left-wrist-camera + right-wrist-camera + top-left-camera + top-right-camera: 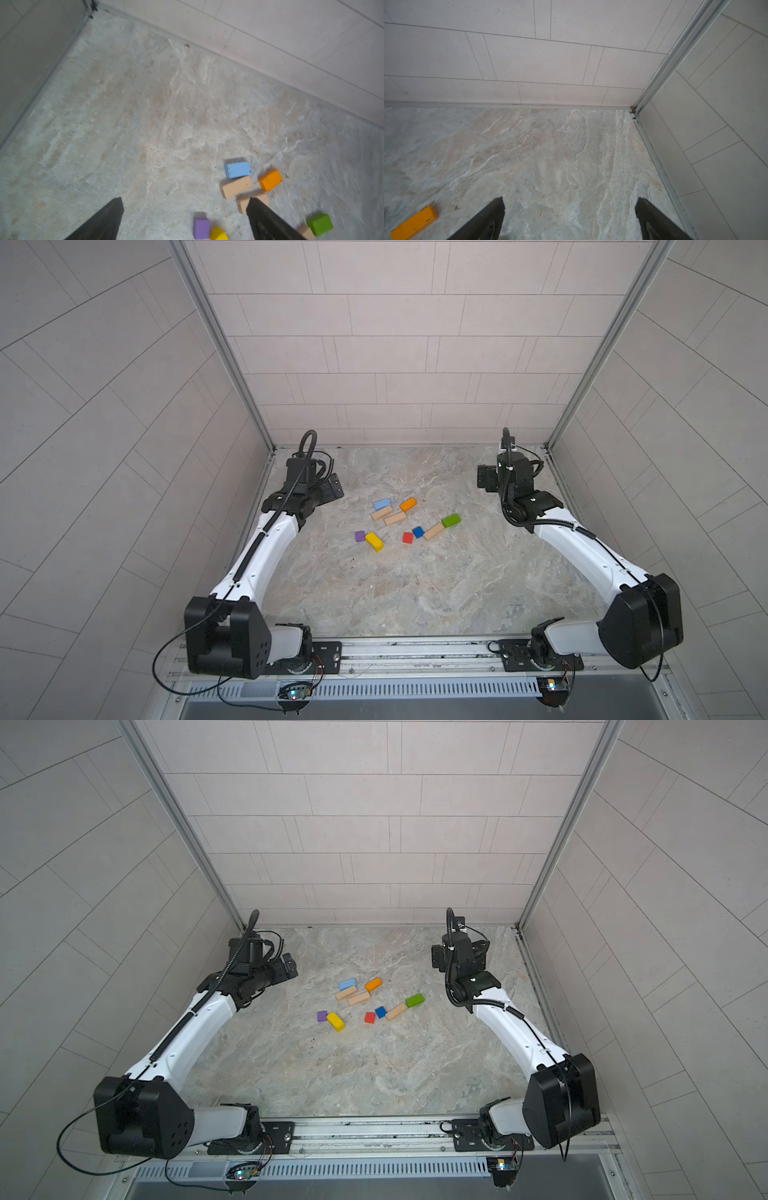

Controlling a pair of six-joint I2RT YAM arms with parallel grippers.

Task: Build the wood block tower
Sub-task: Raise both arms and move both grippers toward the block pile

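The wood blocks lie loose and unstacked mid-table in both top views: light-blue brick (pixel 382 504), orange brick (pixel 408 504), two tan bars (pixel 388 516), green brick (pixel 451 520), a third tan bar (pixel 433 531), blue cube (pixel 418 532), red cube (pixel 407 537), purple cube (pixel 360 536), yellow brick (pixel 374 541). No tower is in view. My left gripper (pixel 186 200) is open and empty, left of the blocks (pixel 333 487); the purple cube (pixel 201 228) shows below its spread fingers. My right gripper (pixel 570 200) is open and empty at the back right (pixel 484 477), over bare table.
Tiled walls close the marble table (pixel 374 597) at the back and on both sides, with metal corner posts (pixel 266 435). The arm bases sit on a rail (pixel 415 651) along the front edge.
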